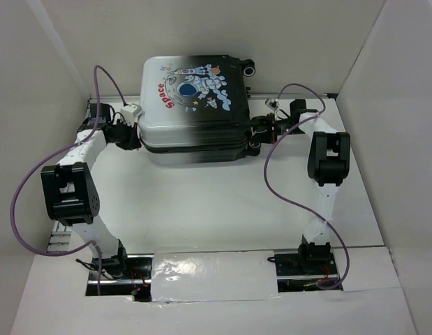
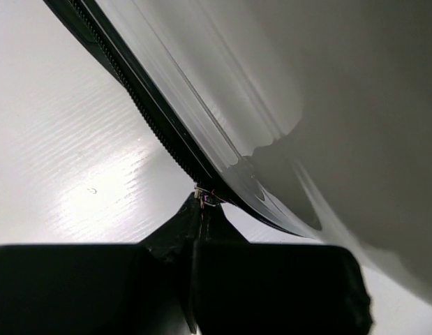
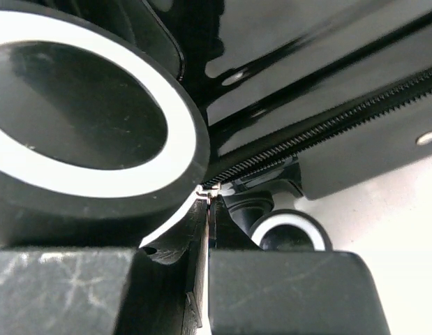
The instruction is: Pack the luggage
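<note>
Closed luggage (image 1: 195, 105) lies flat, astronaut print up, shell fading white to black, directly between the claws: left gripper (image 2: 205, 202) and right gripper (image 3: 207, 195) both pinched together at its zip seam (image 2: 160, 132), any hold unclear.

Closed astronaut-print luggage (image 1: 195, 112) flat on table

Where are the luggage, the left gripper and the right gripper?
luggage (image 1: 195, 105): top external view, on the printed upper shell.
left gripper (image 2: 206, 202): left wrist view, between its closed tips.
right gripper (image 3: 209, 192): right wrist view, between its closed tips.
</note>
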